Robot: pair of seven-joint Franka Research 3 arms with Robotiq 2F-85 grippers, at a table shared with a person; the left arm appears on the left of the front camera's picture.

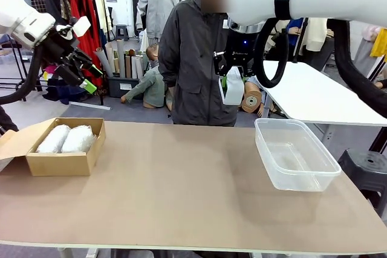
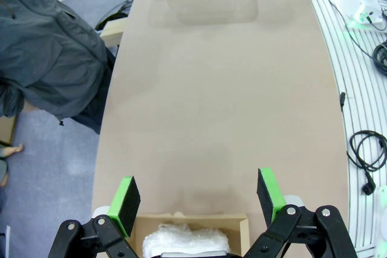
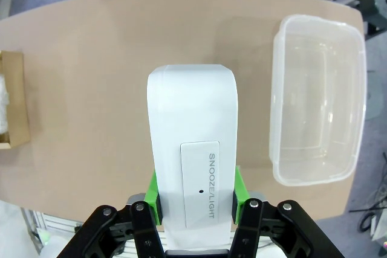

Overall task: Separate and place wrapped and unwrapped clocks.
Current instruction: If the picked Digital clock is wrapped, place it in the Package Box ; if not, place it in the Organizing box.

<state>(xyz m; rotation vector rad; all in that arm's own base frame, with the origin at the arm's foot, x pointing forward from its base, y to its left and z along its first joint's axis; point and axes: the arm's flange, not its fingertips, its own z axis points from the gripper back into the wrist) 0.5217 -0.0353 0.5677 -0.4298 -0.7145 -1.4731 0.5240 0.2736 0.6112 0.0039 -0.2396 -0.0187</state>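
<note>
The right gripper point(image 3: 196, 200) was seen closed on the bare white clock point(image 3: 192, 149), its green pads point(image 3: 239, 193) pressed against the two sides of the casing. In the right wrist view the clock rose straight up from between the fingers, and a raised panel on its top face was printed "SNOOZE/LIGHT" with a small dot beside the words. In the front view the same gripper point(image 1: 231, 74) was held high above the worktop point(image 1: 181, 191), with the clock point(image 1: 233, 86) hanging below it in front of a person point(image 1: 196, 58) in a dark jacket at the far side. On the white arm above it the letters "RANK" and "OT" could be read, the rest being hidden by a black band.

Below and to one side of the right gripper, a clear plastic tub point(image 1: 296, 155) stood on the worktop; nothing could be made out inside it.

The left gripper point(image 2: 196, 200) was held with its jaws wide apart and nothing between them, well above the worktop. Directly beneath it lay an open cardboard box point(image 2: 193, 225), in which bubble wrap showed. In the front view the left gripper point(image 1: 84, 70) was raised above and just behind that box point(image 1: 60, 155), where the two wrapped clocks point(image 1: 66, 139) lay side by side, touching. No writing could be read on the box or the wrap.
</note>
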